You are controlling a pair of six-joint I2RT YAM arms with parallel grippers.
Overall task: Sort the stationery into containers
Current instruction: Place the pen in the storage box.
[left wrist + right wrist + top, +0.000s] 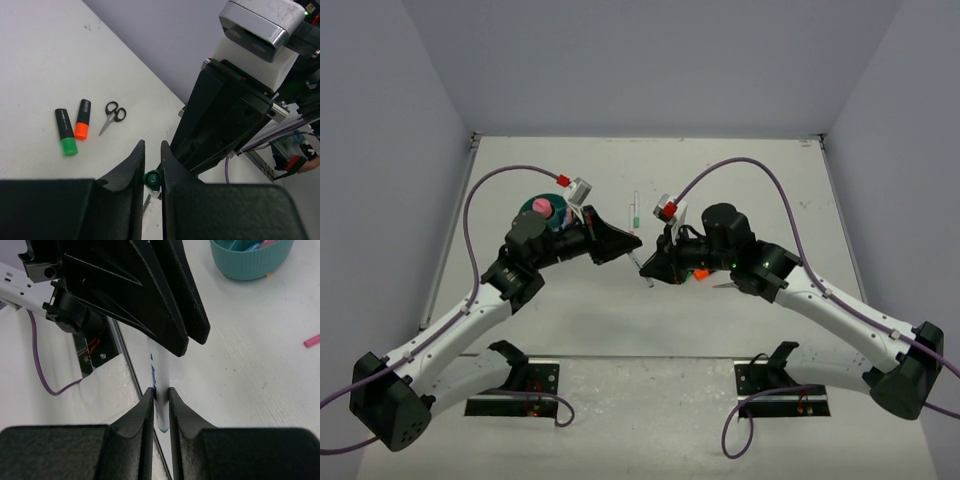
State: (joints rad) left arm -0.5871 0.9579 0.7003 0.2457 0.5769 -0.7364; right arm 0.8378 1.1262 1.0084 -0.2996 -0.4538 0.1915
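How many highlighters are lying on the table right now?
2: a green highlighter and an orange highlighter, side by side next to the scissors. Others may be hidden from view.

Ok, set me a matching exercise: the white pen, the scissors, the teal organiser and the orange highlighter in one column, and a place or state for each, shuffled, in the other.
Things:
A. white pen
B. scissors
C. teal organiser
D. orange highlighter

Places or states:
1. lies between the green highlighter and the scissors
2. has pink and blue things inside
3. pinched by the left gripper and the right gripper at once
4. lies flat on the table, blades shut

Pairs: A-3, B-4, C-2, D-1.
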